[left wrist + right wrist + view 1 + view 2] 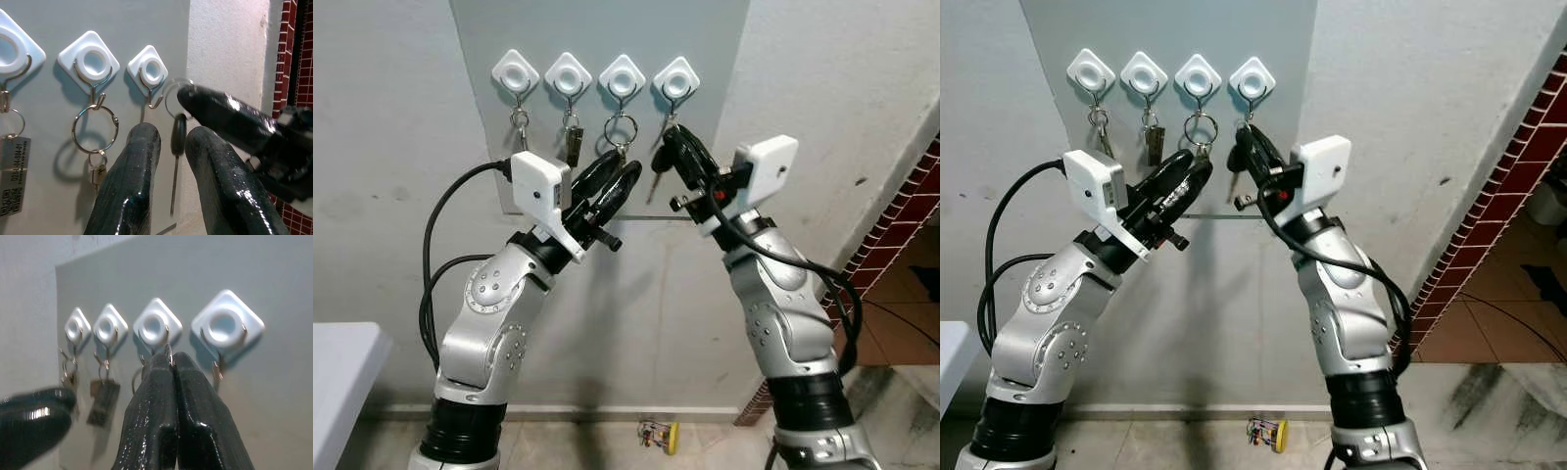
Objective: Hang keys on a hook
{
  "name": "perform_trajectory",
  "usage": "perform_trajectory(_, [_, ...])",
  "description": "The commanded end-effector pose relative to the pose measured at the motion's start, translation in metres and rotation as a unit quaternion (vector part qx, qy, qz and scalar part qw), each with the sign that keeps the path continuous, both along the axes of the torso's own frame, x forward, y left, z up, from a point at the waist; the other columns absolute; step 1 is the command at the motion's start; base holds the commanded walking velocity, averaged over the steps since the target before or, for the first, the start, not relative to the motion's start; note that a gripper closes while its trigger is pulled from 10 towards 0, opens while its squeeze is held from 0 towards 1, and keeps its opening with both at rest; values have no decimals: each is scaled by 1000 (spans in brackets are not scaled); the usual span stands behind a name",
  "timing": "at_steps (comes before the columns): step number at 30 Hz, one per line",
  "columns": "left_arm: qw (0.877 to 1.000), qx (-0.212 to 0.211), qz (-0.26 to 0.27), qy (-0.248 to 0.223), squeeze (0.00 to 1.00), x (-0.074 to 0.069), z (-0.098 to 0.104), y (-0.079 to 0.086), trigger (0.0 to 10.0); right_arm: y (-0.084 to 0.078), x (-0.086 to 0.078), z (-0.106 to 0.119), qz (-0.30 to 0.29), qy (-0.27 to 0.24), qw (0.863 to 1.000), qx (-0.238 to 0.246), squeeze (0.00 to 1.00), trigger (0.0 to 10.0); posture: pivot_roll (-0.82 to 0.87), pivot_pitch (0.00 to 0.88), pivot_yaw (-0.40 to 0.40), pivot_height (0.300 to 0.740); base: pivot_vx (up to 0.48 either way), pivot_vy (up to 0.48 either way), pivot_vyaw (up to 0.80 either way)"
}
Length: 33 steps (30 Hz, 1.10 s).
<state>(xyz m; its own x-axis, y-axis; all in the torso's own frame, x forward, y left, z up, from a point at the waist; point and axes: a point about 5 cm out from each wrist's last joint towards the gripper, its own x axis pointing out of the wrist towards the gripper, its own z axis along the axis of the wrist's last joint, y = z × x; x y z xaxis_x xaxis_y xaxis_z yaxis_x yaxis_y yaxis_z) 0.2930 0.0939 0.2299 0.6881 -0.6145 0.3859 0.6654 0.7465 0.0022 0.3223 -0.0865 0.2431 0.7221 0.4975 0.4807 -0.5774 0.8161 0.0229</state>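
With my right end effector (671, 142) clamped on the key ring (177, 95) just below the empty rightmost hook (675, 93), left end effector (617, 171) parted nearby, I should lift gently, keeping the ring open toward the hook tip.

You see four white diamond hooks (596, 76) on a grey panel (597, 29), silver key rings (621, 127), glossy black fingers (132, 181), and red brick tiling (901, 211) beyond them.

My right claw (672, 140) grips a key (655, 176) just below the rightmost of four white hooks (676, 76). My left claw (625, 168) hovers beside it, under a hanging ring (621, 127).
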Motion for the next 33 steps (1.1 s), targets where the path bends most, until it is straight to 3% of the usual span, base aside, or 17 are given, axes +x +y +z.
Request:
perform_trajectory(1, [1000, 0, 5, -12, 0, 0, 8, 2, 10000, 0, 4, 6, 2, -6, 1000, 6, 0, 10000, -69, 4, -9, 740, 0, 0, 0])
perform_trajectory(9, [1000, 0, 7, -10, 0, -1, 9, 3, 10000, -1, 9, 9, 3, 0, 1000, 30, 0, 10000, -65, 9, -8, 740, 0, 0, 0])
perform_trajectory(20, [1000, -2, 9, -8, 0, -2, 10, 3, 10000, -6, 16, 10, 21, 56, 988, 145, 0, 10000, -64, 18, -7, 740, 0, 0, 0])
perform_trajectory(33, [1000, -5, 11, -8, 0, -2, 11, 3, 10000, -7, 23, 11, 41, 97, 977, 187, 0, 10000, -63, 24, -11, 740, 0, 0, 0])
